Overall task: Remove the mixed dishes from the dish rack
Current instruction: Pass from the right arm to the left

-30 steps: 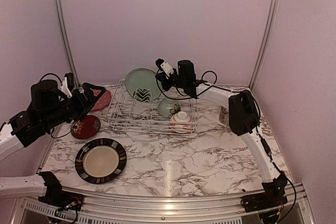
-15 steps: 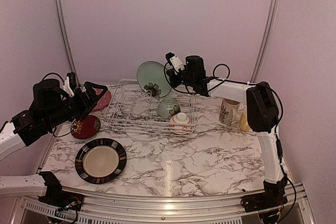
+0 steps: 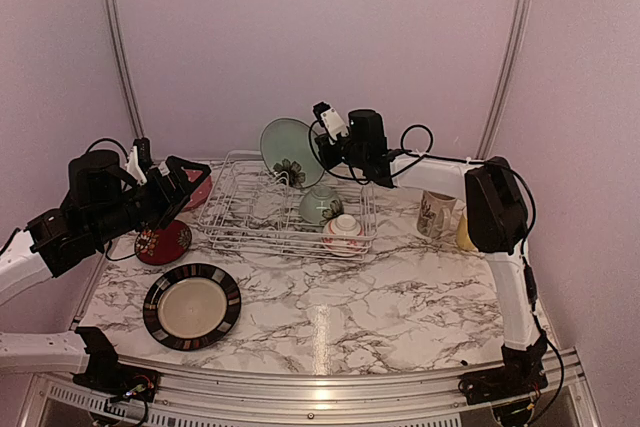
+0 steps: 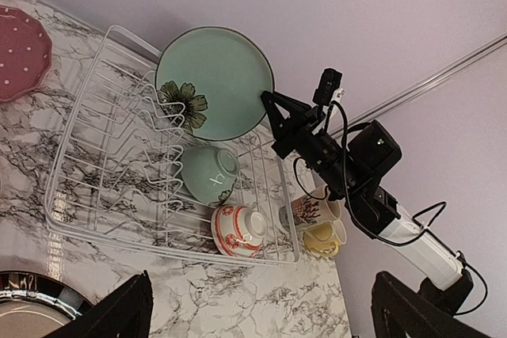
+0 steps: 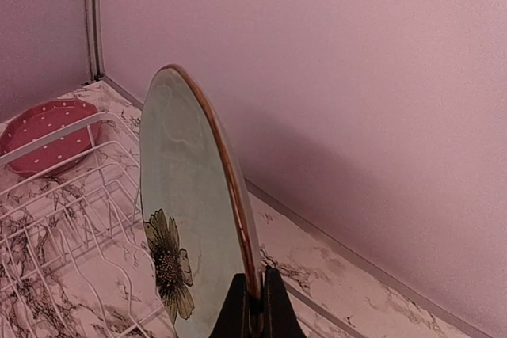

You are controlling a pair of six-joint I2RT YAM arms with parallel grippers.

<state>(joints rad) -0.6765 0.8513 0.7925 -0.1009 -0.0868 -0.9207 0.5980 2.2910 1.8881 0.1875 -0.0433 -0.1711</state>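
Observation:
My right gripper [image 3: 322, 145] is shut on the rim of the pale green flowered plate [image 3: 287, 151] and holds it on edge above the back of the white dish rack [image 3: 240, 229]; the plate also shows in the right wrist view [image 5: 186, 227] and the left wrist view [image 4: 215, 85]. A pale green bowl [image 3: 319, 205] and a red-white patterned bowl [image 3: 343, 232] lie in the rack. My left gripper [image 3: 180, 182] is open and empty, left of the rack. The black-rimmed cream plate [image 3: 191, 306], small dark-red plate [image 3: 163, 243] and pink dotted plate [image 3: 196, 190] lie on the table.
A cream patterned mug [image 3: 435, 213] and a yellow mug [image 3: 465, 234] stand on the table right of the rack. Purple walls close the back and sides. The marble table [image 3: 380, 307] stretches in front of the rack.
My right gripper has lifted the green flowered plate up out of the rack's prongs and shifted it right and back. My left arm has barely moved.

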